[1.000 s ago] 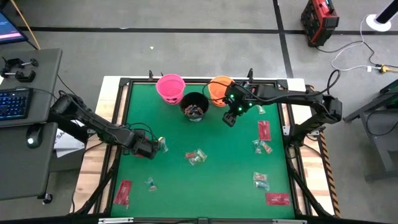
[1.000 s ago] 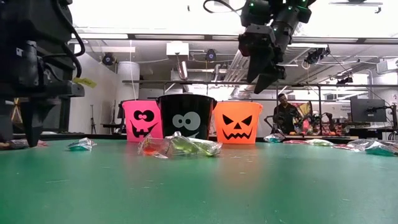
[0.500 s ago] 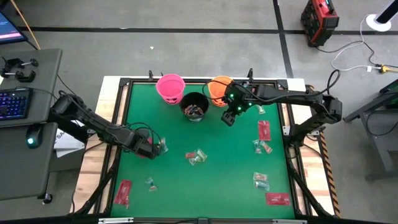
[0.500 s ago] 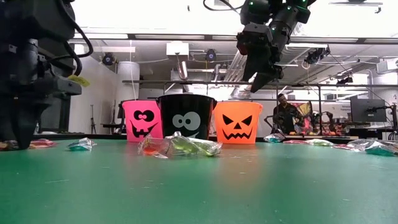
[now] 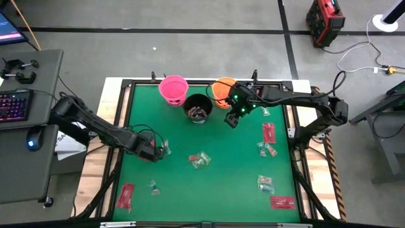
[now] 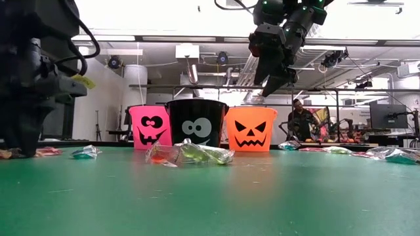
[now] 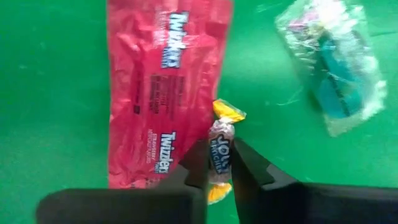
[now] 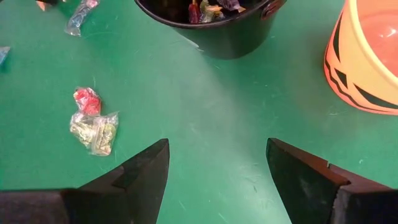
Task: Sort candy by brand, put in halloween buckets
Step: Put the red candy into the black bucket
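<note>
My left gripper [image 7: 219,163] points down over the table's left part [image 5: 154,152] and is shut on a small candy [image 7: 219,149] with a dark wrapper and yellow twisted ends. Beside that candy lie a flat red packet [image 7: 165,93] and a clear teal-filled piece [image 7: 336,68]. My right gripper [image 8: 217,168] hangs open above the green table in front of the black bucket [image 5: 198,107] and the orange bucket [image 5: 223,92], with nothing between its fingers. The pink bucket [image 5: 173,88] stands to the left of these two. My left gripper pinches the small candy's middle [image 7: 219,144] between its two fingertips, coming from above and pointing down. The yellow twisted ends [image 7: 228,112] stick out on either side of the fingers. The candy lies against the red packet's edge, down at the table.
More candy lies about: a clear cluster at the centre [image 5: 200,159], red packets at the right [image 5: 269,132], near right [image 5: 282,202] and near left [image 5: 124,196], and small pieces [image 5: 265,184] [image 5: 153,186]. The black bucket holds several pieces [image 8: 208,9]. A person shows in the room beyond [image 6: 302,121].
My left gripper has stayed in place, rolled about its downward axis and shut its fingers on the small candy.
</note>
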{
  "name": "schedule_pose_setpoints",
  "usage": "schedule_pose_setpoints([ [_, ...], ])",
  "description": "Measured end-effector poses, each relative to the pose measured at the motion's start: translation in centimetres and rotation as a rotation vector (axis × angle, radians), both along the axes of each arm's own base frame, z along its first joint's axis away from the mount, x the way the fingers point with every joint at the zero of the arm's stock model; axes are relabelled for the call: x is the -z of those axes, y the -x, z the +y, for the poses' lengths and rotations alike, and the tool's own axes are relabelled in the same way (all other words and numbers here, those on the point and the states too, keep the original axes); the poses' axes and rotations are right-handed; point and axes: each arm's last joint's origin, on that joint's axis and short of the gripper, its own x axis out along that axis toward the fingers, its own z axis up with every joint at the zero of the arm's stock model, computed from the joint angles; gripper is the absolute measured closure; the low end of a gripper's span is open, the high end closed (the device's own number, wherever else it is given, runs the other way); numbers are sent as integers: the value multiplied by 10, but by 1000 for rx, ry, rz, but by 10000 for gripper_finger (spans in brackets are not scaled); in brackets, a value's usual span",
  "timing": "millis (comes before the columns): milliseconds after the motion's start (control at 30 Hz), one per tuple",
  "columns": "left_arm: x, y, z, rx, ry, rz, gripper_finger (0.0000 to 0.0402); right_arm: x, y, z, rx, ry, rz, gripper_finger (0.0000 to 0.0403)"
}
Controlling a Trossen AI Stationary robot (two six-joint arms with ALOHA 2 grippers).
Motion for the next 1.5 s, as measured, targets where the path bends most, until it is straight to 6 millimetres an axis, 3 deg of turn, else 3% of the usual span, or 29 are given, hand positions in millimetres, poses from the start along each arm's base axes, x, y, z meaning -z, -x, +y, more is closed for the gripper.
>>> schedule_pose_setpoints([
  [100, -10, 0, 0, 15, -7, -33, 389, 0, 0, 0, 0, 0, 0, 144],
  [367, -69, 9, 10, 71, -108, -211, 400, -1, -1, 0, 0, 4, -13, 144],
  [533, -83, 17, 21, 85, -119, -252, 400, -1, -2, -1, 7, 3, -26, 144],
  [733, -66, 11, 17, 58, -75, -190, 383, -1, -2, -1, 8, -1, -25, 144],
  [933, -38, -13, 0, 150, -38, -161, 319, -1, -2, -1, 7, -2, -26, 144],
  [1200, -16, -18, -7, 199, -16, -14, 239, -1, -2, -1, 8, -2, -26, 144],
  [1500, -4, -21, -11, 197, -34, 38, 216, -2, -3, -1, 25, -1, -31, 144],
])
